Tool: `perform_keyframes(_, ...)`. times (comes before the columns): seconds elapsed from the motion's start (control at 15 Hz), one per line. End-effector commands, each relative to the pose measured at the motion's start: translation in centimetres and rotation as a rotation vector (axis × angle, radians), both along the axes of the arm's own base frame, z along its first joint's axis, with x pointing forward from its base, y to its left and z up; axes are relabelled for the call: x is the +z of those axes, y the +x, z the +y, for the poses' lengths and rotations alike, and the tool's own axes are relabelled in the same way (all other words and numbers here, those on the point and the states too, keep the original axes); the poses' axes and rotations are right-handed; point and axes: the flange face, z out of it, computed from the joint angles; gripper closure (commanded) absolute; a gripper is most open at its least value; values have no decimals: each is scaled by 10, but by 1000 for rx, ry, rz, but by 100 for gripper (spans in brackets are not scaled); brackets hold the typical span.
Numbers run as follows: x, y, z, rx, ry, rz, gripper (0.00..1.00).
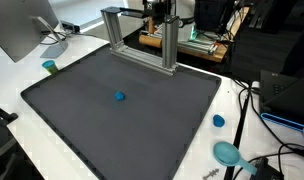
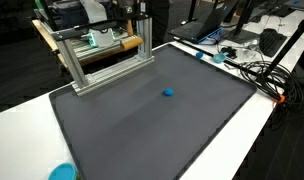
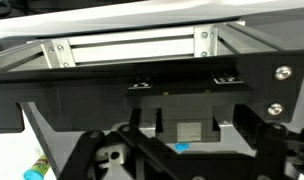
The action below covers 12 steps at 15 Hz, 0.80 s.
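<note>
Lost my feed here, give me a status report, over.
Gripper open, empty, above silver aluminium frame. Small blue round object alone on dark grey mat, untouched. Frame stands beneath gripper.

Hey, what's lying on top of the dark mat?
A small blue piece lies alone near the middle of the mat, and an aluminium frame stands along one edge. Whatever is under the mat is covered.
</note>
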Motion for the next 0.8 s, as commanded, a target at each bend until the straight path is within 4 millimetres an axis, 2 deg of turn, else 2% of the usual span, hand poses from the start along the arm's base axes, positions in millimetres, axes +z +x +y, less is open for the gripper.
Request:
perform_keyframes(0.0, 6, 3, -2, 47, 47, 55, 30)
perform_keyframes(0.07, 7, 3, -3, 59, 53, 60, 33)
perform_keyframes(0.47, 9, 8, -3, 102, 86, 64, 76)
perform_keyframes(0.73, 8, 9, -7, 109, 107, 70, 79)
